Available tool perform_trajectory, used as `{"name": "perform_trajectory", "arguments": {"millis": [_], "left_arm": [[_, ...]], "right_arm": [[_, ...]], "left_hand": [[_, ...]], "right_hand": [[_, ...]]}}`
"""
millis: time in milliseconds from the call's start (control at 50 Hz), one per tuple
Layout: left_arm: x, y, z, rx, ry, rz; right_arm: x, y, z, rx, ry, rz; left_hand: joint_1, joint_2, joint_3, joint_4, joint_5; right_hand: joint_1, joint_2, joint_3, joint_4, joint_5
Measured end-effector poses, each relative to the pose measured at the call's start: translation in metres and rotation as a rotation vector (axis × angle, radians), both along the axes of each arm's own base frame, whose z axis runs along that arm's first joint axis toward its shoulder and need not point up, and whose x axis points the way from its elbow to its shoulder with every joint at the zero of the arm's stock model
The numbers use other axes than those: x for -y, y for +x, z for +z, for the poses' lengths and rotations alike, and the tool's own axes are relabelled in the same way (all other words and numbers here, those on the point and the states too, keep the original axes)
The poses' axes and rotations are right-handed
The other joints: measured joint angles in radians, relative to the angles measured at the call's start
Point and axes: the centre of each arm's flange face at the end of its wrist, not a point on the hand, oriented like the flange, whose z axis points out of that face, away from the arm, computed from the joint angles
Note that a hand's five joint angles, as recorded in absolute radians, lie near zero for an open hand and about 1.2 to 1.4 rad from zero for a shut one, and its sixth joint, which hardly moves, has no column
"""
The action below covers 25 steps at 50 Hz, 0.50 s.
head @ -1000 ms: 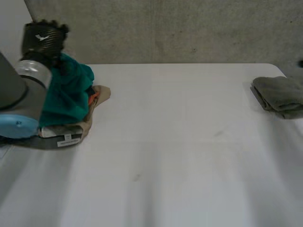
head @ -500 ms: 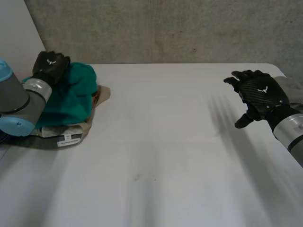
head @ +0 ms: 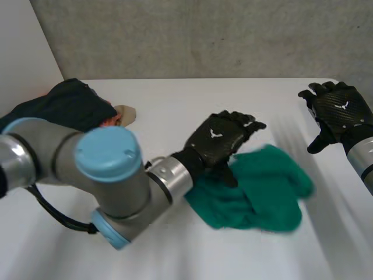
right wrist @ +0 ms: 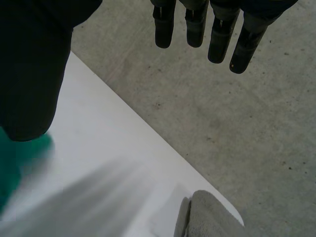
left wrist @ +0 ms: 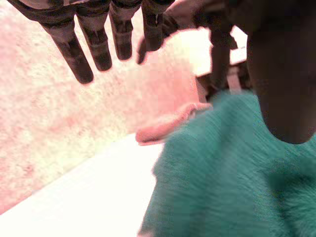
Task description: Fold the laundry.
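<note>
A teal cloth (head: 262, 192) lies crumpled on the white table (head: 175, 93), right of the middle. My left hand (head: 218, 140) hovers at the cloth's near-left edge, fingers straight and spread, open. In the left wrist view its fingers (left wrist: 98, 44) stretch out above the teal cloth (left wrist: 222, 182), which lies under the palm. My right hand (head: 338, 108) is raised at the far right, open, apart from the cloth. In the right wrist view its fingers (right wrist: 195, 24) are straight, and a bit of the teal cloth (right wrist: 7, 173) shows beside the thumb.
A pile of laundry sits at the table's far left, with a dark cloth (head: 64, 105) on top and a beige and orange piece (head: 121, 114) poking out. A folded grey cloth (right wrist: 210, 219) lies by the table's right edge, beneath my right hand.
My left arm has swung from the pile at the left to right of the middle, bringing the teal cloth, and let it go. My right hand has come down and into view at the far right.
</note>
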Motion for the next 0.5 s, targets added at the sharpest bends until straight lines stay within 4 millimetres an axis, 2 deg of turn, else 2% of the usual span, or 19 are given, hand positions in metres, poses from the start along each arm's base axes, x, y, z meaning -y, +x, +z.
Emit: {"name": "perform_trajectory", "arguments": {"millis": [80, 160, 180, 200, 240, 260, 320, 380, 400, 500], "left_arm": [[-0.002, -0.001, 0.005, 0.020, -0.040, 0.051], [0.010, 0.015, 0.029, 0.024, -0.092, 0.202], [0.010, 0.015, 0.029, 0.024, -0.092, 0.202], [0.018, 0.030, 0.038, 0.031, -0.095, 0.283], [0.021, 0.038, 0.041, 0.038, -0.092, 0.317], [0.025, 0.053, 0.044, 0.058, -0.077, 0.379], [0.027, 0.074, 0.039, 0.109, -0.033, 0.452], [0.025, 0.084, 0.032, 0.147, 0.000, 0.482], [0.023, 0.089, 0.023, 0.180, 0.030, 0.494], [0.023, 0.089, -0.007, 0.256, 0.095, 0.493]], "right_arm": [[-0.001, 0.001, -0.001, -0.003, 0.019, 0.003], [-0.003, 0.003, 0.002, -0.010, 0.070, 0.023], [-0.003, 0.003, 0.002, -0.010, 0.070, 0.023], [-0.004, 0.004, 0.006, -0.015, 0.101, 0.040], [-0.005, 0.005, 0.007, -0.017, 0.110, 0.045], [-0.007, 0.006, 0.011, -0.025, 0.141, 0.066], [-0.014, 0.011, 0.018, -0.059, 0.227, 0.126], [-0.018, 0.012, 0.020, -0.086, 0.276, 0.158], [-0.020, 0.014, 0.019, -0.112, 0.308, 0.179], [-0.024, 0.023, 0.008, -0.232, 0.384, 0.242]], "left_hand": [[0.000, -0.017, -0.012, -0.017, -0.006], [0.000, -0.017, -0.012, -0.017, -0.006], [0.000, -0.017, -0.012, -0.017, -0.006], [0.000, -0.017, -0.012, -0.017, -0.006], [0.000, -0.017, -0.012, -0.017, -0.006], [0.004, -0.015, -0.012, -0.015, -0.005], [0.038, 0.007, 0.003, 0.008, 0.015], [0.056, 0.017, 0.010, 0.020, 0.026], [0.097, 0.058, 0.046, 0.059, 0.067], [0.144, 0.103, 0.096, 0.110, 0.116]], "right_hand": [[0.000, 0.000, 0.000, 0.000, 0.000], [0.000, 0.000, 0.000, 0.000, 0.000], [0.000, 0.000, 0.000, 0.000, 0.000], [0.000, 0.000, 0.000, 0.000, 0.000], [0.000, 0.000, 0.000, 0.000, 0.000], [0.000, 0.000, 0.000, 0.000, 0.000], [0.000, 0.000, 0.000, 0.000, 0.000], [0.000, 0.000, 0.000, 0.000, 0.000], [0.000, 0.000, 0.001, 0.000, 0.000], [0.004, 0.006, 0.018, 0.003, 0.004]]}}
